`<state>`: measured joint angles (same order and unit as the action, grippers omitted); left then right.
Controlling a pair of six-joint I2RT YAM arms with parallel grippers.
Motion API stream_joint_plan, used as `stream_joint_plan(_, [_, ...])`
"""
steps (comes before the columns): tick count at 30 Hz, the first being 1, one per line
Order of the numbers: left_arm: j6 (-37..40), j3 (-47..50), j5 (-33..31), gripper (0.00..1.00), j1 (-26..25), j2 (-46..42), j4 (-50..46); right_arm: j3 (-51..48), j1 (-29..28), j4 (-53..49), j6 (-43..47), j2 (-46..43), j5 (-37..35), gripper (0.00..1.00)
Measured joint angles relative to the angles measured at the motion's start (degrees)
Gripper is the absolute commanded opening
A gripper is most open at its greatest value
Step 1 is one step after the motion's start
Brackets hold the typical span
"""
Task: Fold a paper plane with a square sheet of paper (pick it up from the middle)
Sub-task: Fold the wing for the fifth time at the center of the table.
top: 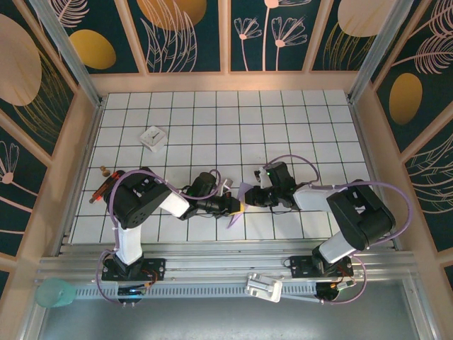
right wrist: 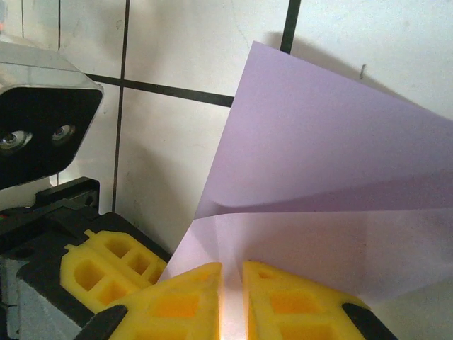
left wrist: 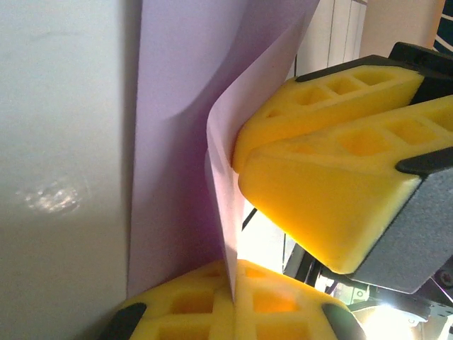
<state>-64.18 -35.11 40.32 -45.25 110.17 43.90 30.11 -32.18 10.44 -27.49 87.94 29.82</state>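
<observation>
Top external, paper: lavender sheet (top: 233, 217), partly folded, held up off the tiled table (top: 297, 120) between both grippers near the front middle; small white block (top: 153, 137) well apart at 10 o'clock
Left gripper (top: 236, 206): jaws closed on the sheet's edge, which runs up between its yellow pads (left wrist: 283, 304) in the left wrist view
Right gripper (top: 250, 196): jaws all but closed, a sliver of light between them, fingertips pressed against the sheet's face where creases fan out
Tear risk: the right fingertips press close to the left hold, so pulling apart or twisting against each other would likely rip thin paper
Slip risk: only the left gripper grips, and just a margin, so easing its jaws could let the sheet swing or drop
Crooked crease risk: the sheet bows between the left hold and the right fingertips, so pressing now may set the fold off-line
Left wrist adds: right gripper's pads meeting the paper edge at 3 o'clock
Right wrist adds: crease lines, and the left gripper's pad at 8 o'clock
Top external adds: overall layout and the block
</observation>
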Motion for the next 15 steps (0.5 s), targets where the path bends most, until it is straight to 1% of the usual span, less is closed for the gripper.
stream_joint_plan(15, [-0.6,0.0,-0.3,0.0,0.0,0.0,0.0,0.2,0.0,0.7,1.3,1.6,0.2,0.15])
